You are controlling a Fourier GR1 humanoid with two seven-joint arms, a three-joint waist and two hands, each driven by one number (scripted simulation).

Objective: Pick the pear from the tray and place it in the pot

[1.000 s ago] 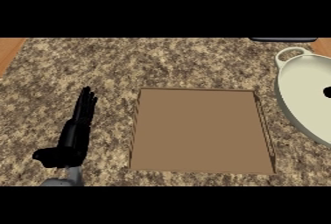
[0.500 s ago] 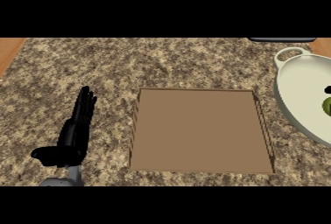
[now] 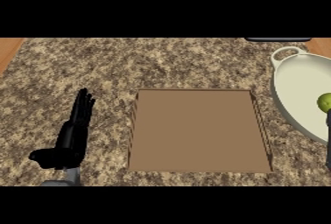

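Looking down at the counter (image 3: 161,63), I count one tray (image 3: 197,131), one pot (image 3: 301,94) and one pear (image 3: 324,102).

The tray is a flat brown rectangle with a low rim, lying near the middle of the speckled stone counter, and nothing lies in it.

The pot is a pale, wide, shallow vessel at the right edge, cut off by the edge of the view. One loop handle shows at its far left corner. It sits just to the right of the tray, apart from it.

The pear is a small green shape inside the pot, right at the right edge of the view, so only part of it shows.

My left robot hand (image 3: 72,135) rests on the near left of the counter, well to the left of the tray. Its fingers are straight and together, pointing away from me, the thumb sticking out to the left. It holds nothing.

At the right edge, just below the pear, a thin dark sliver (image 3: 328,140) runs down toward the near side. It may be part of my right robot hand, but too little shows for me to tell how its fingers stand.

A dark object (image 3: 278,39) peeks in at the far right edge of the counter; I cannot tell what it is.
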